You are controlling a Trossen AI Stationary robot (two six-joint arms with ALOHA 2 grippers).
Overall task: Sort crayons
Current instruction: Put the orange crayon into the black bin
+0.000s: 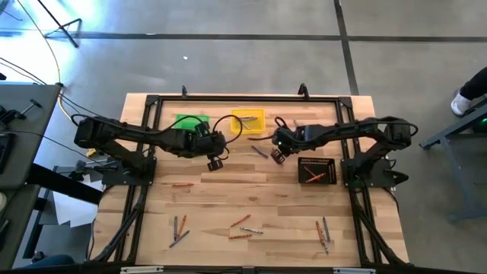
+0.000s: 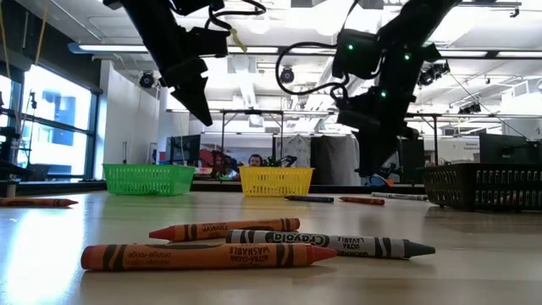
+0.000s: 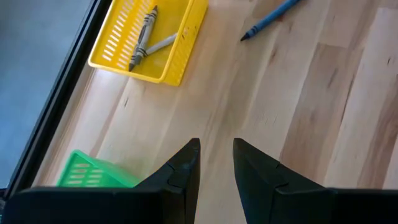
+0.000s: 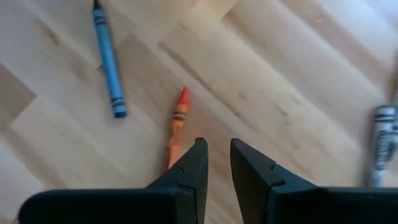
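Several crayons lie flat on the wooden table (image 1: 228, 194): orange and grey ones near the front edge (image 1: 242, 227), one orange at the left (image 1: 181, 184), and a blue one (image 4: 107, 59), an orange one (image 4: 177, 127) and a grey one (image 4: 380, 143) under my right gripper. My left gripper (image 1: 214, 162) hangs above the table in front of the green bin (image 1: 190, 122) and the yellow bin (image 1: 248, 119). Its fingers stand a narrow gap apart and hold nothing (image 3: 216, 149). My right gripper (image 1: 278, 156) hangs above the table left of the black bin (image 1: 316, 170), also narrowly open and empty (image 4: 217, 146).
The yellow bin (image 3: 149, 37) holds grey crayons, and the black bin holds orange ones (image 1: 312, 175). A black frame (image 1: 144, 152) runs along the table's sides and far edge. In the low view, three crayons lie close to the front edge (image 2: 246, 246).
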